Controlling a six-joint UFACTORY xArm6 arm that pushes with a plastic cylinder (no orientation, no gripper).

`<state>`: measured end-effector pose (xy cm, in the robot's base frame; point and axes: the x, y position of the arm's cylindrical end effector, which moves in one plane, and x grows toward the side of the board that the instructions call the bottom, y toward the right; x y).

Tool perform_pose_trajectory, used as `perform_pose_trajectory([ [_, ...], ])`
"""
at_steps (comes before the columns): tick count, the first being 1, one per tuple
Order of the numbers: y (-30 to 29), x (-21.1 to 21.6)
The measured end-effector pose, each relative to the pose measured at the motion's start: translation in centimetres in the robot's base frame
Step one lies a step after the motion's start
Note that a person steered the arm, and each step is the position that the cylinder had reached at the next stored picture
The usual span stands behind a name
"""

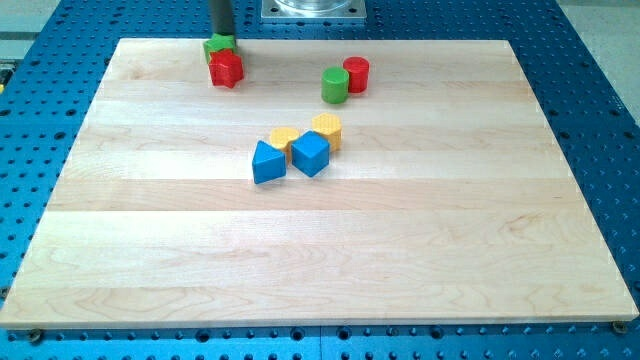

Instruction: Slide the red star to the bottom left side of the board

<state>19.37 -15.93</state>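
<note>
The red star (227,69) lies near the top left of the wooden board (320,260). A green block (217,46) touches it from above, partly hidden by the rod. My tip (221,35) comes down at the view's top edge, right on the upper side of the green block, just above the red star.
A green cylinder (335,85) and a red cylinder (356,74) stand together at top centre. In the middle are two yellow blocks (326,129) (284,137), a blue cube (310,154) and a blue triangular block (267,162). Blue perforated table surrounds the board.
</note>
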Motion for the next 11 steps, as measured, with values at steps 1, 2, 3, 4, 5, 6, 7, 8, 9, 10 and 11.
perform_pose_trajectory([
  [1, -0.4, 5.4],
  [2, -3.4, 7.3],
  [3, -1.3, 5.7],
  [4, 3.9, 8.9],
  [5, 6.8, 9.4],
  [6, 11.9, 9.7],
  [7, 8.0, 14.7],
  [8, 1.4, 15.9],
  [9, 6.1, 16.5],
  [10, 15.6, 15.9],
  [11, 15.8, 18.0],
])
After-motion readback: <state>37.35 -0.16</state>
